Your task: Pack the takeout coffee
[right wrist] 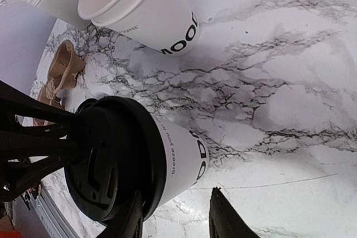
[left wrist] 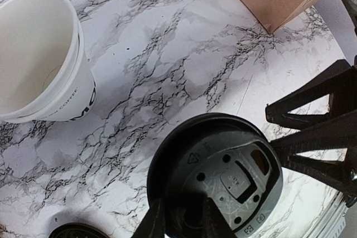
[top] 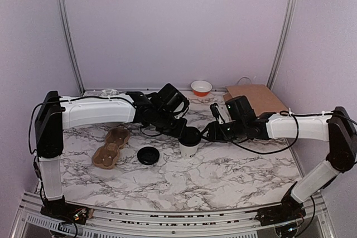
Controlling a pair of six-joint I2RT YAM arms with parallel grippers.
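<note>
Upright takeout coffee (top: pixel 189 145) on marble table (top: pixel 234 179), long axis vertical, lid (top: pixel 191 136) up

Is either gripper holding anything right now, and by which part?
The left gripper seems to pinch the takeout coffee by the rim of its lid. The right gripper only straddles its body, open, with a gap showing.

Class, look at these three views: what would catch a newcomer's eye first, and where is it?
Both arms meet over the takeout coffee at mid-table, the left fingers at its black lid, the right fingers at its side. A loose lid and brown cup carrier lie left of it.
</note>
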